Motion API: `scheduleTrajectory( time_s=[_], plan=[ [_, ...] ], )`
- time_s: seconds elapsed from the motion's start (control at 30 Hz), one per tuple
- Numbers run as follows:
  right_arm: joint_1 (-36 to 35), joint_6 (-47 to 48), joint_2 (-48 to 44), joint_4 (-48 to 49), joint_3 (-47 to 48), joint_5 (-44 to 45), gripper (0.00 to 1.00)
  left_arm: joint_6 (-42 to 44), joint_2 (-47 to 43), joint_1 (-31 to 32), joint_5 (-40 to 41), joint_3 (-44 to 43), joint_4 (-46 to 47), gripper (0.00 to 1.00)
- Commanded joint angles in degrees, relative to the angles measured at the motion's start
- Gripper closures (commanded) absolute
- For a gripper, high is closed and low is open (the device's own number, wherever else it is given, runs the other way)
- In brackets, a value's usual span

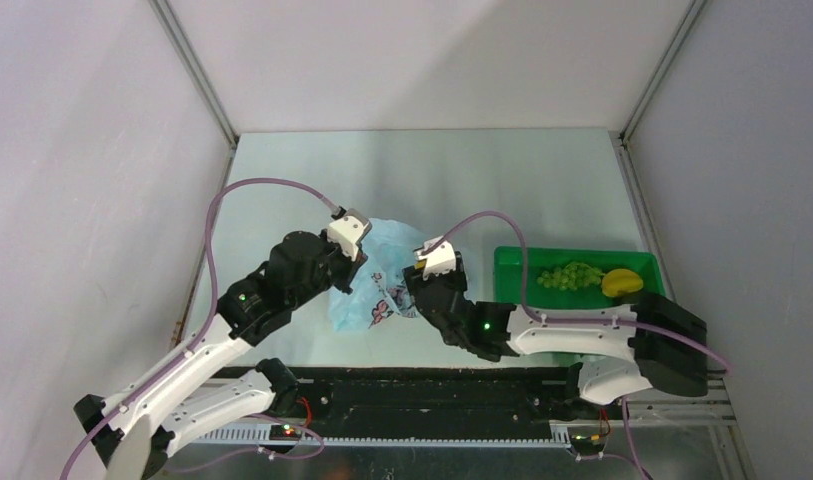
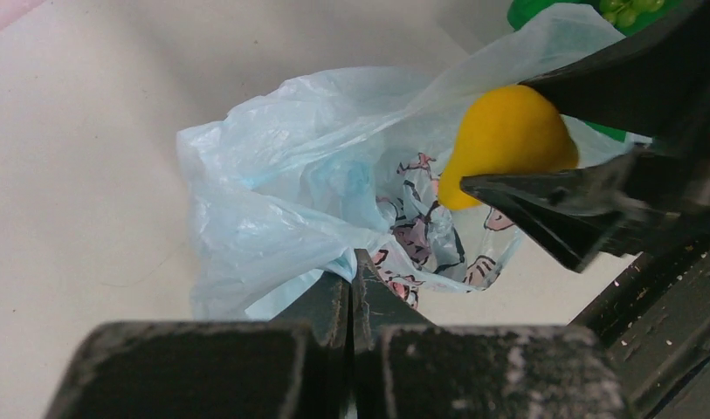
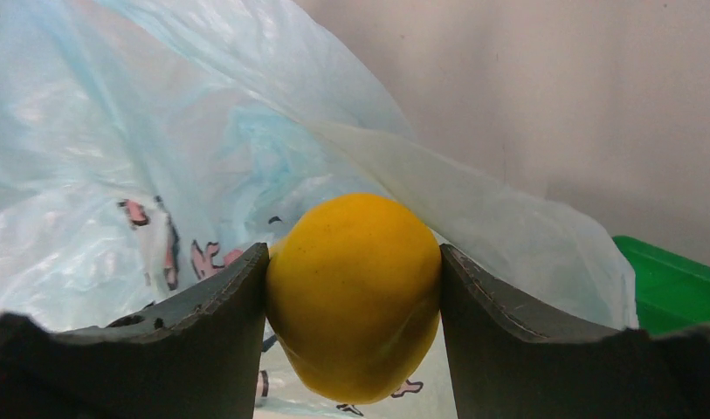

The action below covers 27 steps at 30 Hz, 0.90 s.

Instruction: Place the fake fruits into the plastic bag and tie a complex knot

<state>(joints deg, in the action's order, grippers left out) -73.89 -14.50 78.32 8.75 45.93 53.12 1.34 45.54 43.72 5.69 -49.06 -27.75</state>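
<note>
My left gripper (image 2: 355, 262) is shut on a pinched edge of the light-blue plastic bag (image 2: 281, 192), holding its mouth up. In the top view the bag (image 1: 377, 285) lies between the two arms. My right gripper (image 3: 353, 253) is shut on a yellow pear-like fruit (image 3: 355, 288), pressed between both pads at the bag's mouth. The left wrist view shows that fruit (image 2: 508, 140) just over the printed plastic, clamped by the right fingers (image 2: 578, 201). A bunch of green grapes (image 1: 570, 275) and another yellow fruit (image 1: 622, 282) lie in the green tray (image 1: 512, 262).
The green tray stands at the right, close behind my right arm. Grey walls enclose the table on the left, back and right. The black rail with the arm bases (image 1: 432, 390) runs along the near edge.
</note>
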Motion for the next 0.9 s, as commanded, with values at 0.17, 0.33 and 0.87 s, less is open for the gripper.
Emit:
scheduleTrajectory(
  time_s=[0.17,0.33,0.87],
  plan=[
    [4.35,-4.75,9.87,8.84,3.7,-6.93,0.68,-0.82,0.37,-0.26,-2.91,0.54,2.59,1.0],
    [6.52,-6.3,14.05,12.56,3.99,-11.16,0.67,-0.65,0.85,-0.3,-3.35,0.58,2.58,1.0],
    [8.43,-8.22,17.53,13.82,4.02,-13.07,0.16,-0.56,1.51,-0.28,-3.8,0.54,2.45,1.0]
  ],
)
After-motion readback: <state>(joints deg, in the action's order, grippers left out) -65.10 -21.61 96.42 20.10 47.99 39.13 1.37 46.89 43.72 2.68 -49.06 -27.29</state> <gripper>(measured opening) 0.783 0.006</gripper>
